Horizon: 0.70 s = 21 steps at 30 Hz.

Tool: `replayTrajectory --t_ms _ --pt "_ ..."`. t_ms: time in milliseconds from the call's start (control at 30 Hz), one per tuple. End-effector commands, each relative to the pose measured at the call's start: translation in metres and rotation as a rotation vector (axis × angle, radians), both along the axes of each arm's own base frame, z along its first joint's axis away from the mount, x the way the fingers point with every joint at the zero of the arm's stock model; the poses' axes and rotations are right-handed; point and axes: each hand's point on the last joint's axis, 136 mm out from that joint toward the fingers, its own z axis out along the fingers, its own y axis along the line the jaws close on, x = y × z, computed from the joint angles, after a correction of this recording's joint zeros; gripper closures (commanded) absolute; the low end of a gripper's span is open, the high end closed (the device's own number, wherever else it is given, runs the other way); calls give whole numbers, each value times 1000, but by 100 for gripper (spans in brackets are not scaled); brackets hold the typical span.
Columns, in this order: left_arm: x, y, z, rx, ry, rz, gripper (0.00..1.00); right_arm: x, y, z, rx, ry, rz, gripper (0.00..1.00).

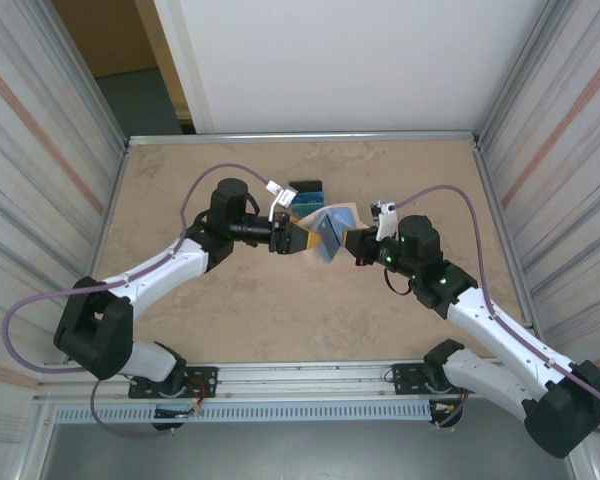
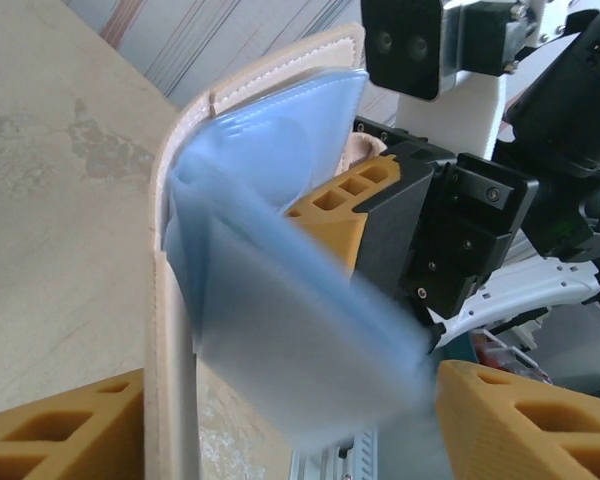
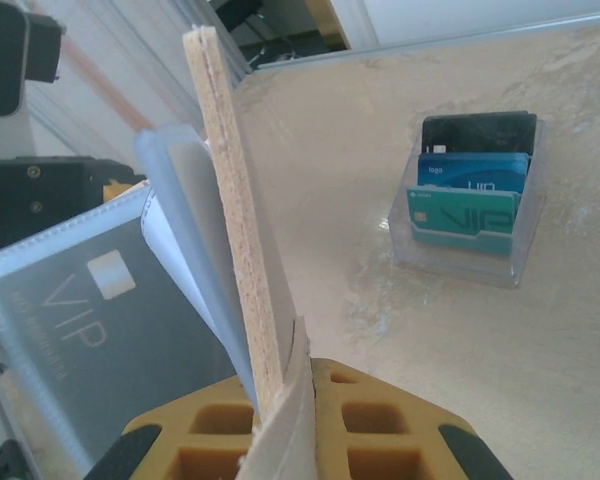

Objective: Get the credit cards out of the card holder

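- Top view: card holder [image 1: 327, 232] open and held up off the table [image 1: 280, 320]. Left gripper [image 1: 283, 238] at its left end, right gripper [image 1: 360, 248] at its right end.
- Right wrist view: holder's tan cover edge-on and upright, lower edge pinched between the right gripper's closed orange pads. Grip not readable from above.
- Same view, beside the tan cover: clear sleeves fanned out, grey credit card [image 3: 75, 320] marked VIP lying inside the nearest one.
- Same view, apart from the holder: clear tray [image 3: 528, 240] on the table, with black, blue and teal cards [image 3: 470, 190] standing in it, VIP print legible on two. From above, tray just behind the holder and print too small to read.
- Left wrist view: left gripper's fingers [image 2: 60, 430] spread wide. Holder's tan edge just beside one finger, blurred pale blue sleeves [image 2: 270, 300] in the gap, nothing pinched. From the top view alone, can't tell open from closed.
- Left wrist view also: one orange finger of the right gripper against the inside of the holder's far cover, black gripper body behind it.
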Motion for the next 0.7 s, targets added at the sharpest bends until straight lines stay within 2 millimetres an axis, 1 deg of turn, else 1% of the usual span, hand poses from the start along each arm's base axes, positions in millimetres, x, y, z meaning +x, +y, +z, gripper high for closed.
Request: replayTrajectory --t_ms 0,67,167,333,433,500,533,600,667 --pt "-8 -5 9 -42 -20 -43 27 6 -3 13 54 -17 -43 93" --pt "-8 -10 9 -43 -26 -50 24 7 -3 14 65 -14 -50 93" --pt "-5 -16 8 -35 -30 -46 23 8 -4 15 81 -9 -62 93" --pt "8 -19 -1 8 -57 34 32 6 -3 16 114 -2 -72 93" --pt "16 -17 -7 55 -96 103 41 4 -2 17 127 0 -77 93" --pt "19 -15 -9 82 -122 137 55 3 -1 16 126 1 -77 91" --pt "20 -15 -9 89 -127 142 60 3 -1 15 123 2 -78 90" --pt "21 -15 -8 99 -138 138 70 3 -2 13 109 3 -84 86" --pt "19 -15 -7 107 -143 125 81 4 -5 11 84 4 -94 79"
